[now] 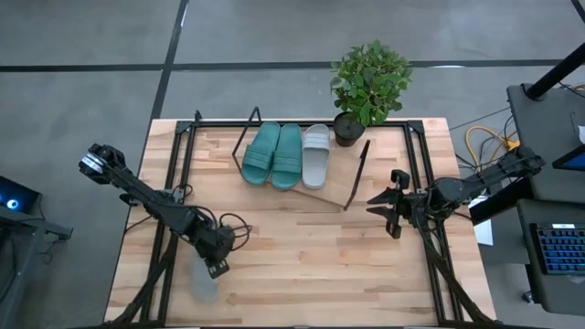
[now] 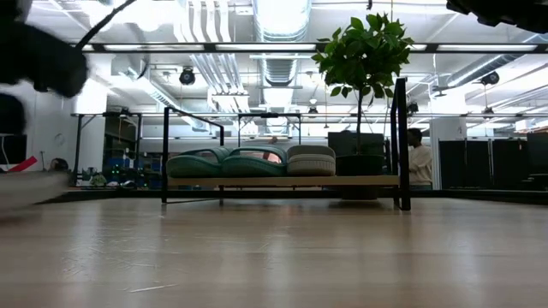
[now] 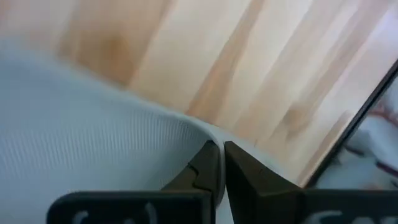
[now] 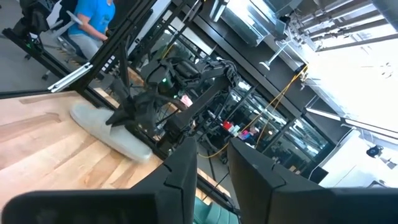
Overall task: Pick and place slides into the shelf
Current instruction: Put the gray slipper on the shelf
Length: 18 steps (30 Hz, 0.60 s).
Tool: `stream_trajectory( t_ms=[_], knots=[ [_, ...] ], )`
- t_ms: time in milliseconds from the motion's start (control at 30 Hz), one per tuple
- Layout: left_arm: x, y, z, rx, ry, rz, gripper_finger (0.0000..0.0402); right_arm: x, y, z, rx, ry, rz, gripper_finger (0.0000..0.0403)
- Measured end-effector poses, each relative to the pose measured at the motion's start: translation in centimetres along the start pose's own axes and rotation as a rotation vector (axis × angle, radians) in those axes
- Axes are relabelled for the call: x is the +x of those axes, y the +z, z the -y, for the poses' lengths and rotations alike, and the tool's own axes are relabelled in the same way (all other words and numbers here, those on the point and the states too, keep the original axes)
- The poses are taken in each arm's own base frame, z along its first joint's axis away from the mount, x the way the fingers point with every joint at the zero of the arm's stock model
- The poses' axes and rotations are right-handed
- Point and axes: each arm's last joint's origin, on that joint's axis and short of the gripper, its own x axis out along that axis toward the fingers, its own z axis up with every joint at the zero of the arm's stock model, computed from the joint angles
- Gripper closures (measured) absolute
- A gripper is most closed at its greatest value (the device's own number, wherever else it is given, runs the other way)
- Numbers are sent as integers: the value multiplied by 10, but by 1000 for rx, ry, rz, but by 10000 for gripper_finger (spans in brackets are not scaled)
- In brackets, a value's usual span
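Left gripper (image 1: 218, 267), near the bench's (image 1: 302, 256) front-left corner, has its jaws closed on the upper end of the last grey slide (image 1: 204, 281), whose long axis runs front to back. On the shelf (image 1: 334, 187) at the back edge: two teal slides (image 1: 272, 155), one grey slide (image 1: 316, 155). The free slot lies right of these. Right gripper (image 1: 391, 212) waits nearer the shelf, its jaws slightly apart and empty.

Left arm is stretched from 9 o'clock toward 7 o'clock — left gripper (image 1: 218, 267) lowered, fingers (image 3: 208, 165) pinched shut. Right arm is held at 3 o'clock — right gripper (image 1: 388, 210) raised, fingers (image 4: 183, 163) slightly parted.
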Motion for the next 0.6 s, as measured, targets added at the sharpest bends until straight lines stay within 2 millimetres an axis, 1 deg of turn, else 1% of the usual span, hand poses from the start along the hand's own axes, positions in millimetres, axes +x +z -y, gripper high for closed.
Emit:
stream_trajectory(
  t_ms=[133, 333, 600],
  knots=[
    [-14, 8, 13, 115, -3, 156, 401, 0, 0, 0, -31, 3, -3, 318],
    [-31, 14, 26, 225, 41, 296, 401, 0, 0, 0, -26, 3, -2, 308],
    [-47, 17, 34, 313, 119, 390, 401, 0, 0, 0, -22, 3, -2, 309]
  ],
)
